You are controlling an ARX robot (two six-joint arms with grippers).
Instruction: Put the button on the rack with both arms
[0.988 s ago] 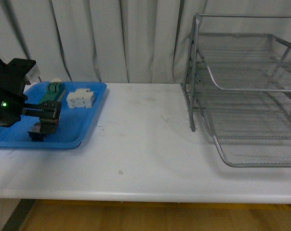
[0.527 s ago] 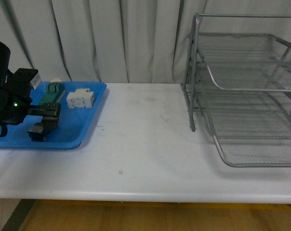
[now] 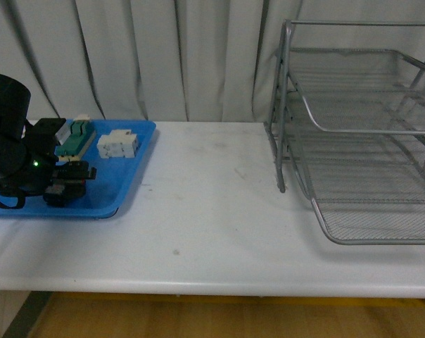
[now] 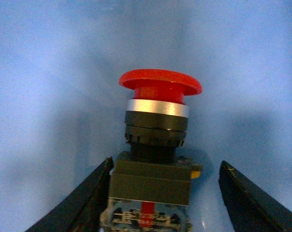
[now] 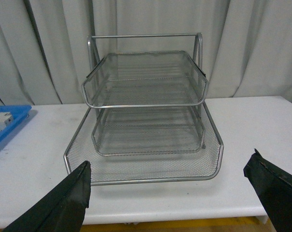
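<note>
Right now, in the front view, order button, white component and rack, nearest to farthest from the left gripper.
1. button: inside the open left gripper, on the blue tray.
2. white component: farther back on that tray.
3. rack: far right of the table.

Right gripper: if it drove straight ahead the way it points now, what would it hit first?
Most likely the rack, at the front rim of its lowest tray. The open right gripper faces it squarely across bare table, though its height over the rim is hard to judge.

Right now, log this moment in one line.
left gripper open around button | button on blue tray | right gripper open, facing rack
</note>
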